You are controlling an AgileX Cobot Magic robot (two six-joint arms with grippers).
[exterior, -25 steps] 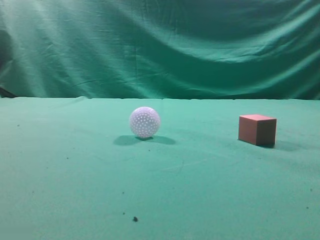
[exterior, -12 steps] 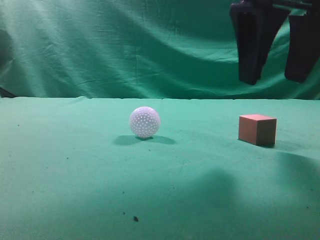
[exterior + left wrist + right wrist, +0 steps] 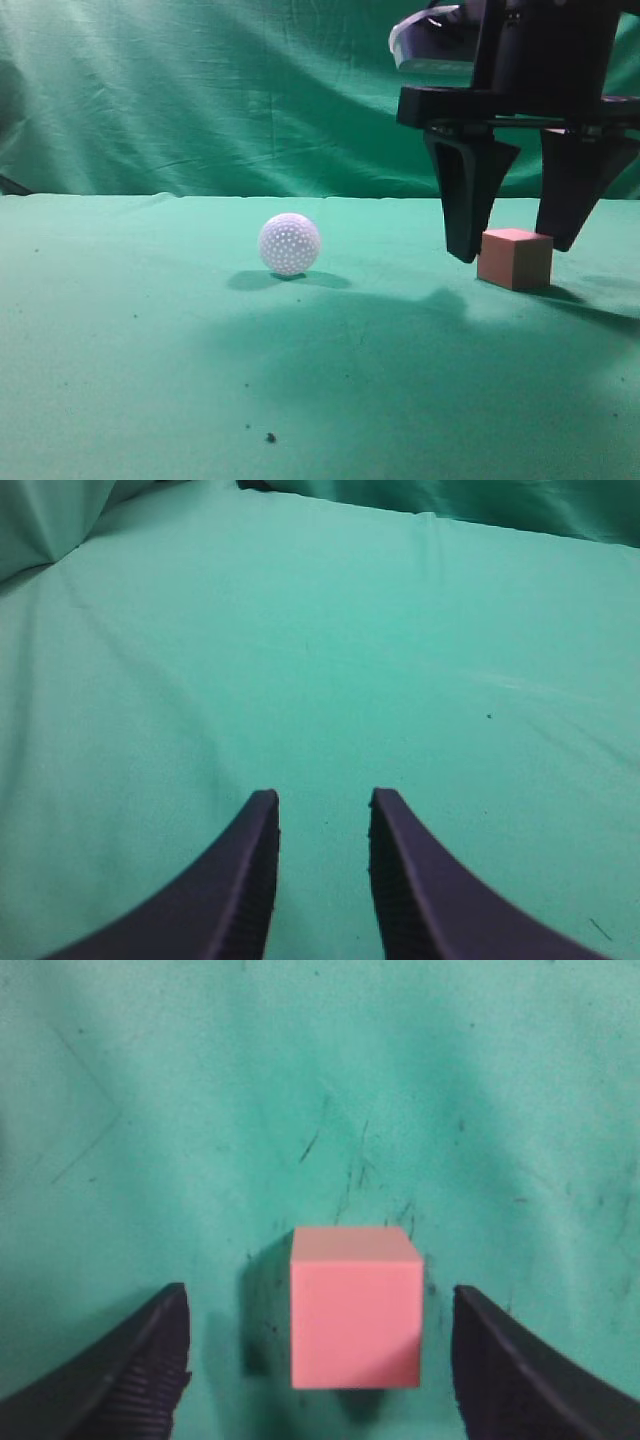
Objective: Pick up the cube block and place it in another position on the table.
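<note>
I have the right gripper (image 3: 512,245) hanging over the cube block (image 3: 515,258), fingers spread wide, one on each side of it. In the exterior view the left fingertip sits just beside the cube's left edge and the right fingertip just behind its right side; neither seems to touch it. The right wrist view confirms this: the cube block (image 3: 355,1306) lies centred between the two dark fingers with green cloth showing on both sides, so the wide spread leaves clearance for a straddle before closing.

The cube rests flat on the table (image 3: 150,380), pink top face up, its red-brown sides toward the exterior camera. A white dimpled ball (image 3: 289,244) stands well apart to the cube's left, clear of the gripper. I judge the fingertips need to be a little lower around the cube before a squeeze would hold it squarely.

The left gripper (image 3: 322,805) is far from the cube, out of the exterior view. Its wrist view shows only bare cloth, with the fingers set narrowly apart and holding nothing. I read it as parked.
</note>
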